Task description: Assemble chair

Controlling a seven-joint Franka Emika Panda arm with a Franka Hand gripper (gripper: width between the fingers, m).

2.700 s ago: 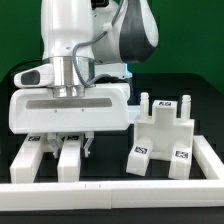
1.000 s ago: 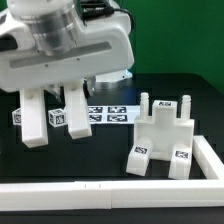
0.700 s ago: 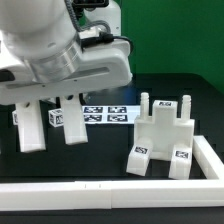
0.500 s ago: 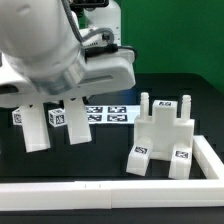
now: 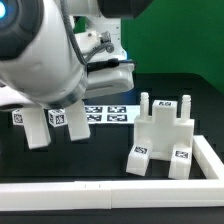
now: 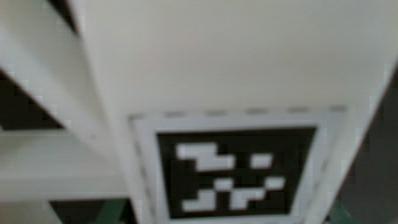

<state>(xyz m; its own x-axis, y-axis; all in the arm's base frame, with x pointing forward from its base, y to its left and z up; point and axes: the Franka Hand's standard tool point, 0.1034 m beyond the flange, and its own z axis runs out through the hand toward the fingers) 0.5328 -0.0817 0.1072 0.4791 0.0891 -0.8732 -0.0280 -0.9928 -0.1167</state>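
1. A white rail fences the bench's near edge and the exterior view's right, so swings need to stay inside it.
2. The pegged chair block stands just inside the rail. It looks like rigid, light plastic, probably slick, and its flat sides suit a pinch.
3. The end effector appears to carry the two-legged chair piece at the exterior view's left, though its fingers are hidden.
4. Open bench separates the two pieces, and the marker board lies behind.

Bright, even light falls from overhead. The standing chair piece is nearly blown out on top and casts only a soft shadow on the black table beside it. To its exterior-view left, the arm looms out of focus and the held chair part looks soft. In the wrist view its tag is blurred
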